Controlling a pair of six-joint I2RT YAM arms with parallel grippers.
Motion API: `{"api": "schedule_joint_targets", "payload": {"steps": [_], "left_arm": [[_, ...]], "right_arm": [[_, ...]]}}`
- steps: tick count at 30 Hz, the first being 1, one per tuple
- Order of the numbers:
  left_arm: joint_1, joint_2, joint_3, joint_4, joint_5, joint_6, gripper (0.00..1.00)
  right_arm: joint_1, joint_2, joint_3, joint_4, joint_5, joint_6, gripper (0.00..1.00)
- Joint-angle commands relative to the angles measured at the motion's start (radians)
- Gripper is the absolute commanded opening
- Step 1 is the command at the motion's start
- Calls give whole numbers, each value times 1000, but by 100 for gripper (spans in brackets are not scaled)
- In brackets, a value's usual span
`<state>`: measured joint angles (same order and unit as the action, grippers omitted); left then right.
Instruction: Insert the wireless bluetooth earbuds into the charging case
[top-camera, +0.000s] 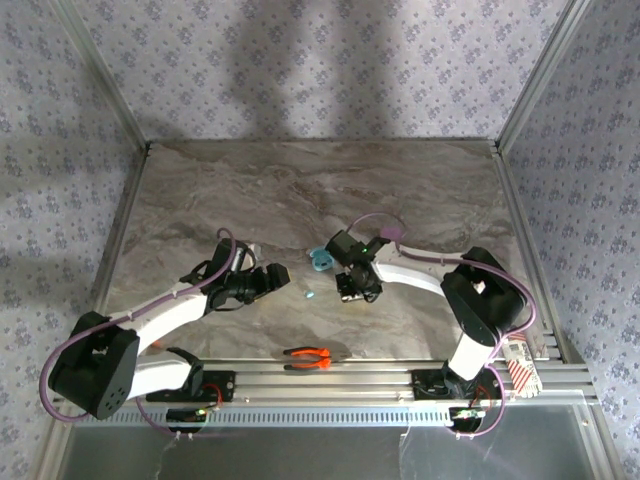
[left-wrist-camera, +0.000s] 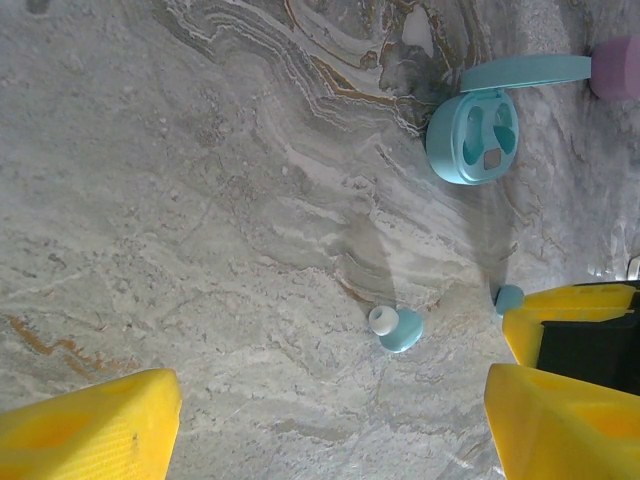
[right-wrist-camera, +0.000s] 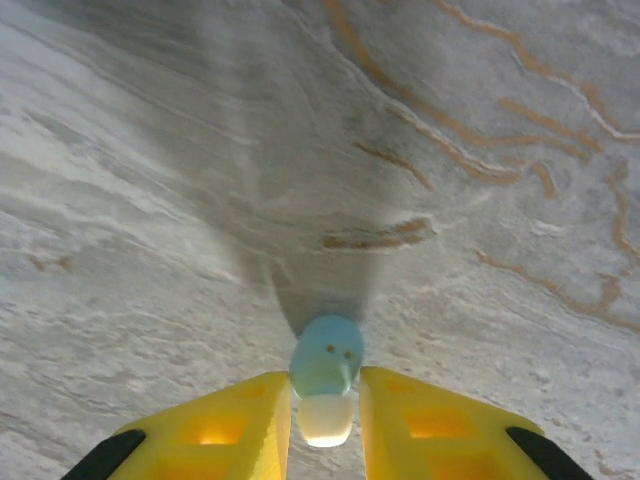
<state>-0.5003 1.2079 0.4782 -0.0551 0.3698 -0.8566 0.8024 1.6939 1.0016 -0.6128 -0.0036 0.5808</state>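
the right gripper (right-wrist-camera: 325, 405) pinches one teal earbud (right-wrist-camera: 327, 362) between its pads, so carry it level to the open charging case (left-wrist-camera: 472, 135), centre it over a well, then ease off gently, while the left gripper (left-wrist-camera: 330, 405), spread wide, hovers short of the other teal earbud (left-wrist-camera: 395, 328) lying on the marble table (left-wrist-camera: 200, 200).

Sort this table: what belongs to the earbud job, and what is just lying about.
Job:
- open teal charging case
- loose teal earbud on the table
- gripped teal earbud, in the right pincer

Lying about:
- pinkish-purple piece, cut off at the frame edge
- orange-handled pliers
- red-striped object by the front rail
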Motion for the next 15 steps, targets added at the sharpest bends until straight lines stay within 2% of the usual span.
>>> {"api": "schedule_joint_targets", "payload": {"steps": [1,9,12,15], "left_arm": [[-6,7,7,19,1,0,79],[-7,11,8,19,1,1,79],[-7,16,10,26,4,-1,80],[-10,14,14,20,4,1,79]], "right_arm": [[-8,-30,-31,-37,43,13,23],[-69,-114,-142,41,-11,27,23],[-121,-124,-178,75,-79,-6,32],[-162,-141,-205,91,-112,-15,32]]}}
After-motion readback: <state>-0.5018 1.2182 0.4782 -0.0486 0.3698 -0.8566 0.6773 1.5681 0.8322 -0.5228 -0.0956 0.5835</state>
